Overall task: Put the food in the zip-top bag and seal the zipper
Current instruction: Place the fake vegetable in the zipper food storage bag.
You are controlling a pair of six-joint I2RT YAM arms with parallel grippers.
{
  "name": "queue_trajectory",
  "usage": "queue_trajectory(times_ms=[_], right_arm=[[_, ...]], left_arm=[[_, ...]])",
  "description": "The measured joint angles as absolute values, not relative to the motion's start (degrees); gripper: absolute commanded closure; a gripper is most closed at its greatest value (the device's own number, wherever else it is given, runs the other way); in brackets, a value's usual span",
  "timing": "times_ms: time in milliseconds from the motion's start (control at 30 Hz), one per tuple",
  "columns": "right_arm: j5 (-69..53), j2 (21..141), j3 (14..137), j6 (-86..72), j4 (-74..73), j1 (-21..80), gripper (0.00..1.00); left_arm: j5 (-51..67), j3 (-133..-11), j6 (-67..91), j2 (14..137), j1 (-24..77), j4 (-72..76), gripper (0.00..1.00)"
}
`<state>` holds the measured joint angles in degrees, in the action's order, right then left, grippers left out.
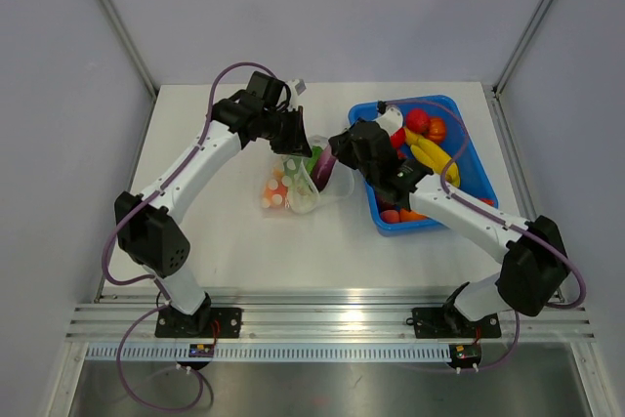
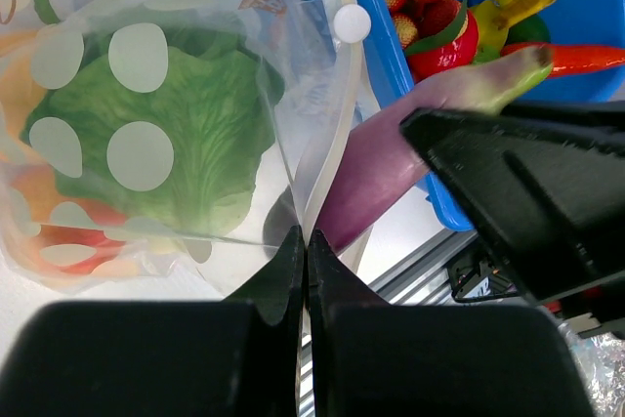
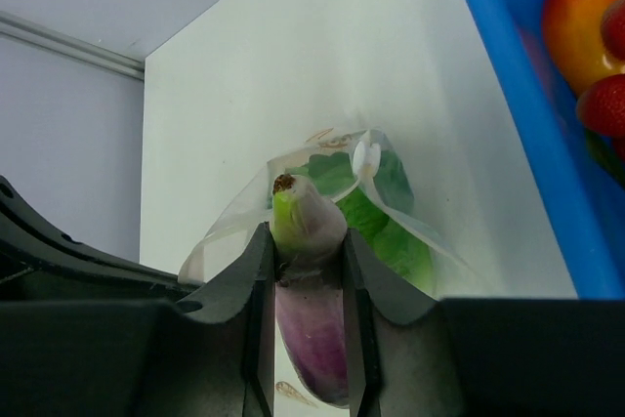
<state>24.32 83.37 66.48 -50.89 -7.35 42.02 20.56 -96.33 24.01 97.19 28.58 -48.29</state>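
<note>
The left fingers [image 2: 293, 266] are pressed fully together, pinching the mouth edge of the zip-top bag [image 1: 290, 189], which lies on the white worktop [image 1: 225, 231] just left of the blue tray [image 3: 518, 95]. The zipper [image 2: 337, 114] shows in the left wrist view as a pale strip rising from that pinch, with a small white round tab at its far end. Inside the bag, the leafy green lettuce [image 2: 186, 134] fills most of the space, and orange and red pieces [image 2: 59, 241] sit beside it behind the white dots. The right fingers [image 3: 260, 280] stand narrow and clamp the eggplant [image 3: 312, 339] from both sides, close to its green stem end, which pokes out past the fingertips. The eggplant is tilted, its purple end down at the bag's mouth just beside the zipper strip and its stem end pointing toward the tray; whether the purple end is already inside the bag cannot be told. The tray holds the rest of the food, among it a yellow banana [image 1: 430, 153] and several red and orange fruits [image 1: 427, 124].
</note>
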Motion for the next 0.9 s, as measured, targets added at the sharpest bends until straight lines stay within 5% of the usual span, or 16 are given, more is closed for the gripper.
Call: queue_trajectory(times_ms=[567, 600, 767, 900], right_arm=[[22.9, 89.9, 64.3, -54.2, -4.3, 48.1, 0.99], [22.4, 90.3, 64.3, -54.0, -4.4, 48.1, 0.96], [20.0, 92.2, 65.4, -52.2, -4.9, 48.1, 0.44], [19.0, 92.1, 65.3, -49.7, -8.0, 48.1, 0.39]], left_arm=[[21.8, -96.4, 24.6, 97.2, 28.6, -48.3, 1.00], [22.0, -96.4, 24.7, 97.2, 28.6, -48.3, 1.00], [22.3, -96.4, 25.0, 97.2, 28.7, -48.5, 1.00], [22.4, -96.4, 25.3, 96.7, 28.7, -48.1, 1.00]])
